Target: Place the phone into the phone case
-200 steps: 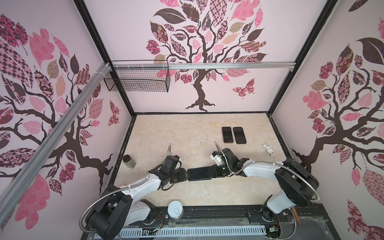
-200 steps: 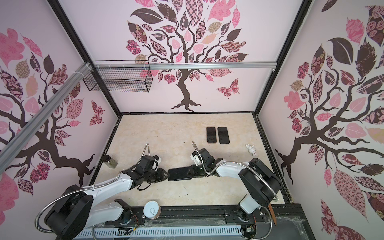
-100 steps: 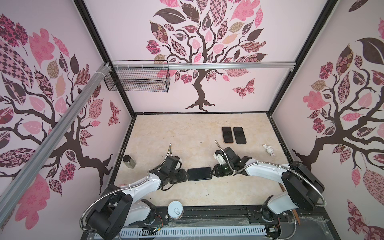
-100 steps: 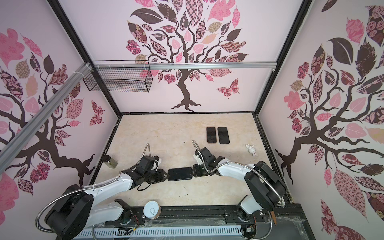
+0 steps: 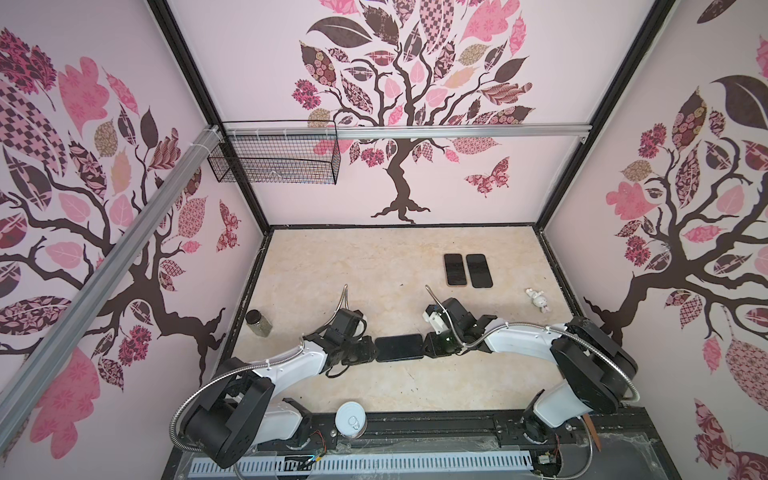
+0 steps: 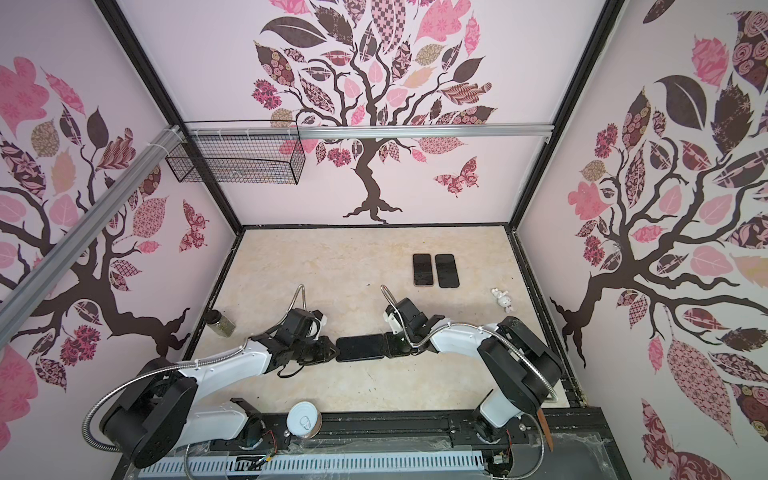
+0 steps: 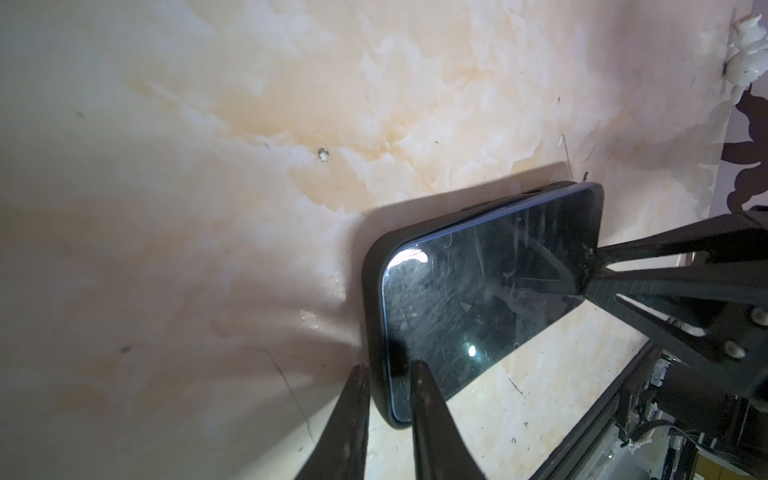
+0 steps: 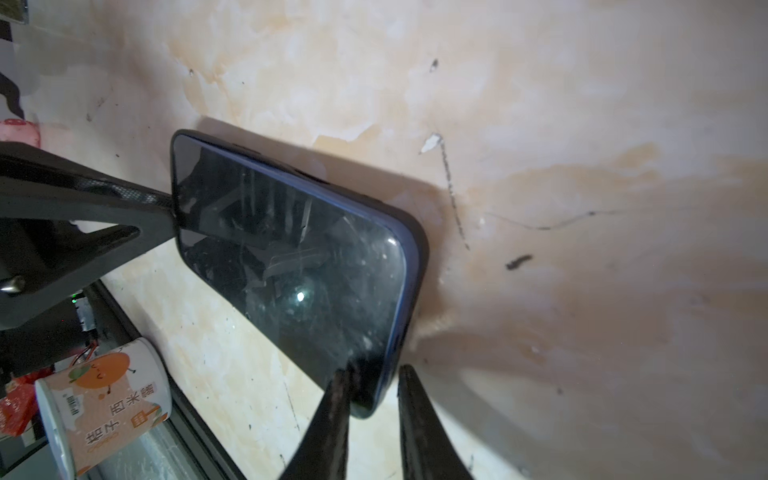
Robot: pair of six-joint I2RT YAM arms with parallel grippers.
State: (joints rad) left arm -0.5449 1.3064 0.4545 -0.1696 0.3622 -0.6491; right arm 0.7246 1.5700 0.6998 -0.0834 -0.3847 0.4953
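Note:
A black phone (image 5: 400, 348) (image 6: 360, 348) sits screen-up inside a dark phone case (image 7: 371, 291) (image 8: 417, 249), near the front middle of the table. It is held between both arms, tilted, with a shadow under it. My left gripper (image 5: 374, 351) (image 7: 390, 374) is shut on its left end, one finger on the screen and one behind the case. My right gripper (image 5: 426, 348) (image 8: 372, 374) is shut on the right end the same way. In each wrist view the opposite gripper shows at the far end of the phone.
Two more dark phones (image 5: 455, 269) (image 5: 478, 270) lie side by side at the back right. A small white figure (image 5: 538, 300) lies near the right wall, a jar (image 5: 258, 322) by the left wall, a white can (image 5: 351, 419) on the front rail. A wire basket (image 5: 274, 158) hangs high at the back left.
My right gripper drew back from over the phone to its right end. Both pairs of jaws have narrowed onto the ends. The phone has barely shifted.

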